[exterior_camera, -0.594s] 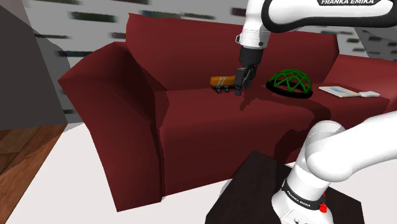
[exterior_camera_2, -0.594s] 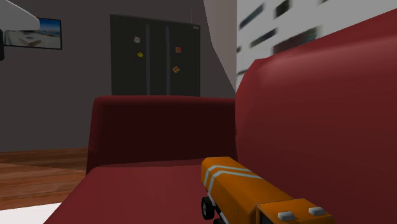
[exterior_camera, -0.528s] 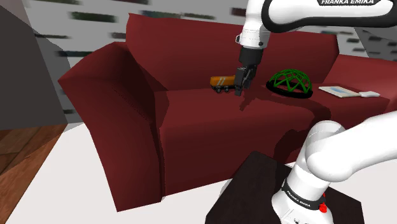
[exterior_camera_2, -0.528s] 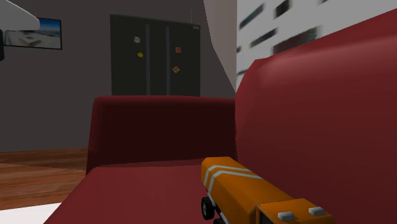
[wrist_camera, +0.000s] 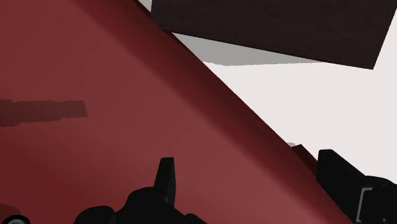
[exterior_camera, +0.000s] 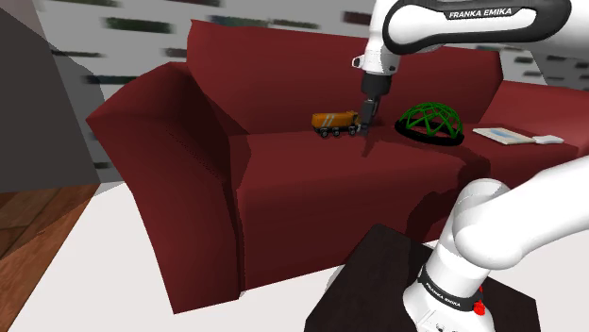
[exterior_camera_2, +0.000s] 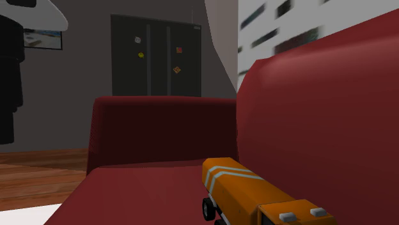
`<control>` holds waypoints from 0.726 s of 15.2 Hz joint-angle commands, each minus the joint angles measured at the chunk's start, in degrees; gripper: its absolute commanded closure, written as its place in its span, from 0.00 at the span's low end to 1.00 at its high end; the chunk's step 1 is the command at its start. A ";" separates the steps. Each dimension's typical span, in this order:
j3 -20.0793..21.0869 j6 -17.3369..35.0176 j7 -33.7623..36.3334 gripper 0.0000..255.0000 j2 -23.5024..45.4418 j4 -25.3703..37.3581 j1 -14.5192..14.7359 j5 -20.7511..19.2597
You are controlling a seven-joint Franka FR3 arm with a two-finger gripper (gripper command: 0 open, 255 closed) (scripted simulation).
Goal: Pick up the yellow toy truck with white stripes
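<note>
The toy truck [exterior_camera: 330, 123] is orange-yellow with white stripes and stands on the red sofa's seat, close to the backrest. In the second exterior view the truck [exterior_camera_2: 256, 195] fills the lower right, its striped tank end facing away from the camera. My black gripper [exterior_camera: 362, 123] hangs just off the truck's end on the shoulder view's right, fingers pointing down near the cushion. The black gripper [exterior_camera_2: 6, 131] also hangs at the second exterior view's left edge. In the wrist view the gripper [wrist_camera: 254, 191] is open, its fingers [wrist_camera: 167, 181] apart over bare red cushion, nothing between them.
A green wire dome [exterior_camera: 430, 123] and a flat book [exterior_camera: 514, 137] lie on the seat further to the shoulder view's right. The sofa's armrest [exterior_camera: 160, 123] rises at the left. White floor [wrist_camera: 331, 95] and the dark stand [exterior_camera: 378, 283] lie before the sofa.
The hand has shifted slightly toward the shoulder view's right and turned, showing narrower now. Its black body has come into the second exterior view at the left edge. The truck has not moved.
</note>
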 commanded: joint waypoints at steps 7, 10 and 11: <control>-11.45 3.30 -21.14 0.00 10.72 8.18 1.33 -5.03; -15.56 4.83 -29.11 0.00 16.35 12.63 2.32 -5.17; -16.92 5.32 -31.82 0.00 18.40 14.28 2.69 -4.97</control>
